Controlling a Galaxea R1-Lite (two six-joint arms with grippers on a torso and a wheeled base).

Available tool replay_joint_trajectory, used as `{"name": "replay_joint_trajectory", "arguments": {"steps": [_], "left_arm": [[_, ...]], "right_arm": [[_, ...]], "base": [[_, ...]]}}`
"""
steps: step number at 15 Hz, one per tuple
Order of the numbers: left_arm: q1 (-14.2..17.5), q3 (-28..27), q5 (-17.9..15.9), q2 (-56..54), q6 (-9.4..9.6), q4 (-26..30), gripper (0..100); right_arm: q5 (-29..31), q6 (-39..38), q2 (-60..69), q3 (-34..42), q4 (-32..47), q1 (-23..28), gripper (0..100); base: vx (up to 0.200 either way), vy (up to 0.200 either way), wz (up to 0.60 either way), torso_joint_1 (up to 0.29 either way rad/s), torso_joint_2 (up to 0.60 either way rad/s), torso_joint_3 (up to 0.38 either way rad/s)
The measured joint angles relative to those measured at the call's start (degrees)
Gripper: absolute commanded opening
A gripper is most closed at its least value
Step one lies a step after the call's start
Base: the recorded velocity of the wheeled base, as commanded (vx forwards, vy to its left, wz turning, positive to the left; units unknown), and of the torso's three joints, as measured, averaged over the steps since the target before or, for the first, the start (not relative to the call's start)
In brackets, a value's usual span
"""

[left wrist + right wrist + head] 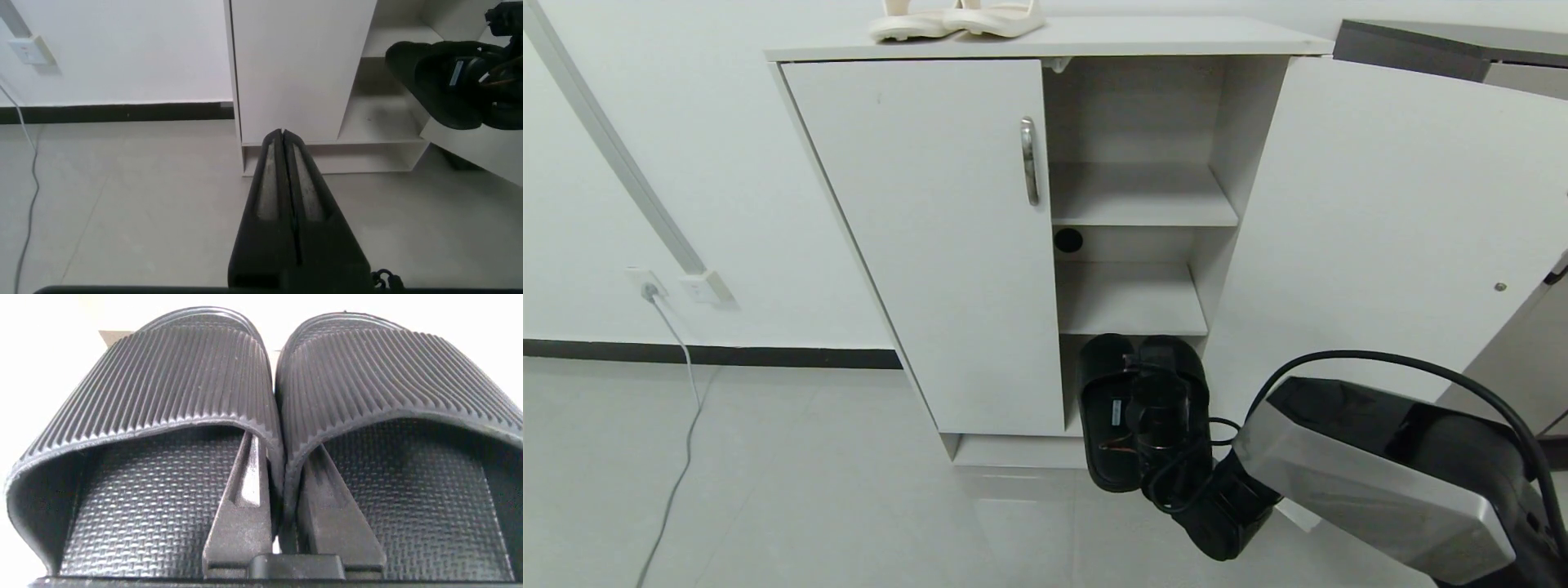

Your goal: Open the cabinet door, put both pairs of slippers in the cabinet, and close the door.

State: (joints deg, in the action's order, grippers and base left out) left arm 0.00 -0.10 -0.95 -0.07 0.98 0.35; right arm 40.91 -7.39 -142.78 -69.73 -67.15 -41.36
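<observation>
Black slippers — pinched by right hand — at cabinet mouth.

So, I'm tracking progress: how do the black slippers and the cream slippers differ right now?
The black slippers are gripped by the right gripper at the lowest opening of the cabinet; the cream slippers lie free on its top. The black slippers are dark with ribbed straps; the cream slippers are pale. Both pairs sit side by side.

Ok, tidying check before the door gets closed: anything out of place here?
Yes: the pale cream slippers sit on top of the white cabinet, not inside. The black ribbed slippers are clamped in the right gripper.
</observation>
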Motion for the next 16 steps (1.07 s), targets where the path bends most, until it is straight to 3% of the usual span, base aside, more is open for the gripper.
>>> {"name": "replay_joint_trajectory", "arguments": {"steps": [6,16], "left_arm": [[0.00,0.00,-0.02,0.00,0.00,0.00,0],[0.00,0.00,-0.02,0.00,0.00,-0.02,0]], "right_arm": [[0.68,2.55,0.07,-0.41,-0.32,0.24,0],[0.68,2.94,1.13,0.00,-0.46,0.38,0]], "base": [[0.000,0.000,0.00,0.000,0.00,0.000],[0.200,0.000,0.00,0.002,0.00,0.003]]}}
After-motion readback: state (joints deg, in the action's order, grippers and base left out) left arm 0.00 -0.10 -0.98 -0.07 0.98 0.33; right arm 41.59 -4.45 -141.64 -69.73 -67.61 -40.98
